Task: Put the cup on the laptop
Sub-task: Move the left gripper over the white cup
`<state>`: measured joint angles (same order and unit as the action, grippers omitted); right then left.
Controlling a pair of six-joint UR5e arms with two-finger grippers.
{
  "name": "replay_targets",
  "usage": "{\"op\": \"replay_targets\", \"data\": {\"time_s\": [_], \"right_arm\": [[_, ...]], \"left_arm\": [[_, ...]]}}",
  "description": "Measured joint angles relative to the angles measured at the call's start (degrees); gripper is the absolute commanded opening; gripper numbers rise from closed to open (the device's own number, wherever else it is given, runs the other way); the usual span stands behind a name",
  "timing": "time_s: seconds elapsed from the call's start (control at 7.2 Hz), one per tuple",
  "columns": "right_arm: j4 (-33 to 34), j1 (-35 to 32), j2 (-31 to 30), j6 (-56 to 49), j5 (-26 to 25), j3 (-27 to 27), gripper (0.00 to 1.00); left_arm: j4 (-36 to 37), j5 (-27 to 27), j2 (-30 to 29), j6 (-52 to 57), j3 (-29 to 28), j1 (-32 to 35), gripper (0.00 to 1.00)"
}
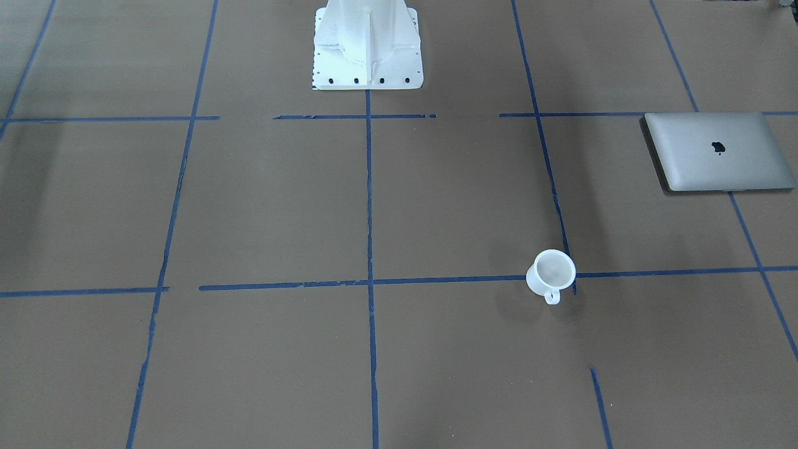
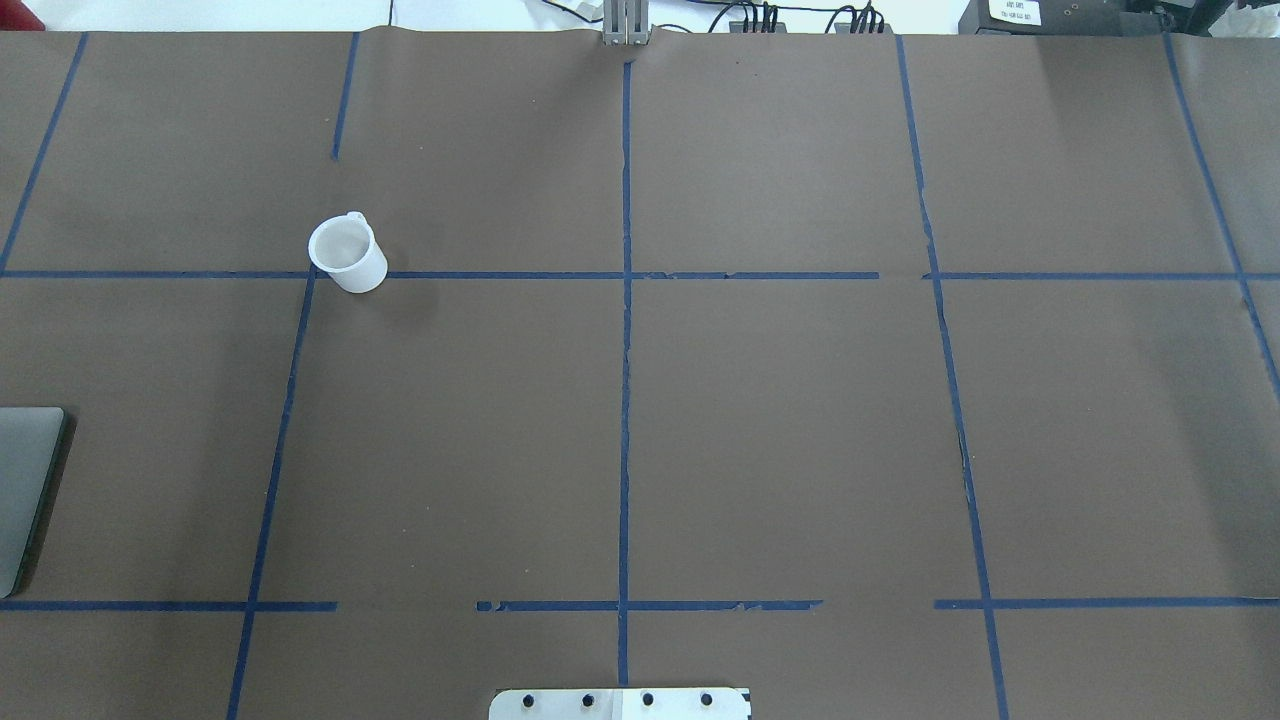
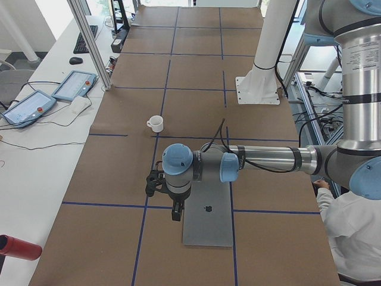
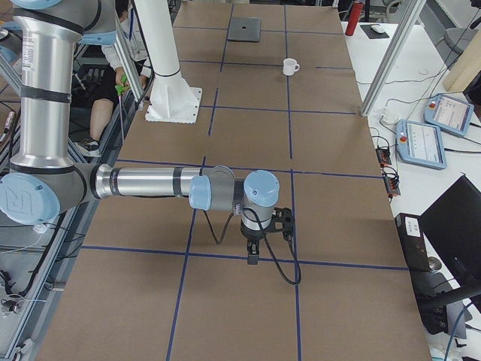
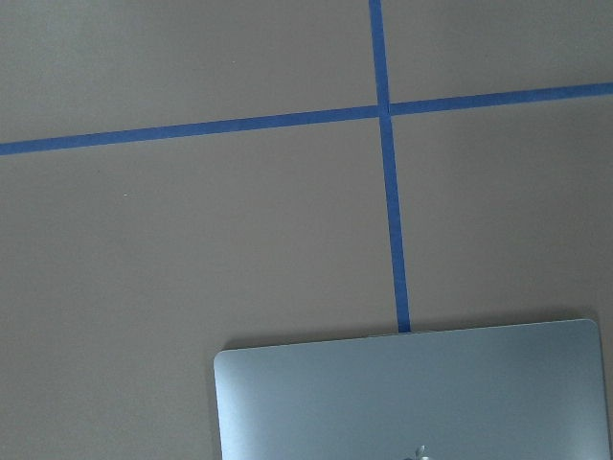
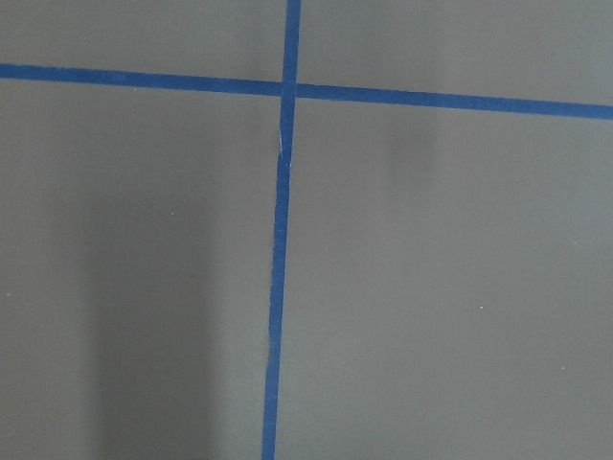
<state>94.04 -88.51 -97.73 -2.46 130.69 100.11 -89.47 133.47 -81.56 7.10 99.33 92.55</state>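
The small white cup [image 1: 551,273] stands upright on the brown table at a crossing of blue tape lines; it also shows in the overhead view [image 2: 348,256] and both side views [image 3: 155,123] [image 4: 289,67]. The closed silver laptop [image 1: 717,151] lies flat near the table's left end [image 2: 25,490] [image 3: 207,214] [image 5: 412,393], well apart from the cup. My left gripper [image 3: 153,182] hangs above the table near the laptop's edge. My right gripper [image 4: 283,219] hangs over the table's other end. I cannot tell whether either is open or shut.
The white robot pedestal [image 1: 368,47] stands at the table's robot side. Two teach pendants [image 3: 74,85] [image 4: 421,139] lie on the side bench. A red bottle [image 3: 18,247] lies by the table's left end. A person in white [image 3: 351,232] sits beside the robot.
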Motion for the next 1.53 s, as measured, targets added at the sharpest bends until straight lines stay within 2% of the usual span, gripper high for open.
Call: {"op": "replay_targets", "data": {"time_s": [0.56, 0.97, 1.25, 1.53], "right_arm": [[0.00, 0.00, 0.00, 0.00, -0.08, 0.00, 1.00], [0.00, 0.00, 0.00, 0.00, -0.01, 0.00, 1.00], [0.00, 0.00, 0.00, 0.00, 0.00, 0.00, 1.00], [0.00, 0.00, 0.00, 0.00, 0.00, 0.00, 1.00]], "left_arm": [[-0.84, -0.08, -0.32, 0.34, 0.63, -0.08, 1.00], [-13.68, -0.01, -2.84, -4.18, 0.03, -3.61, 1.00], [-12.34, -0.20, -12.58, -15.40, -2.79, -11.84, 1.00], [-8.69, -0.40, -25.33, -26.91, -10.01, -19.15, 0.99]]}}
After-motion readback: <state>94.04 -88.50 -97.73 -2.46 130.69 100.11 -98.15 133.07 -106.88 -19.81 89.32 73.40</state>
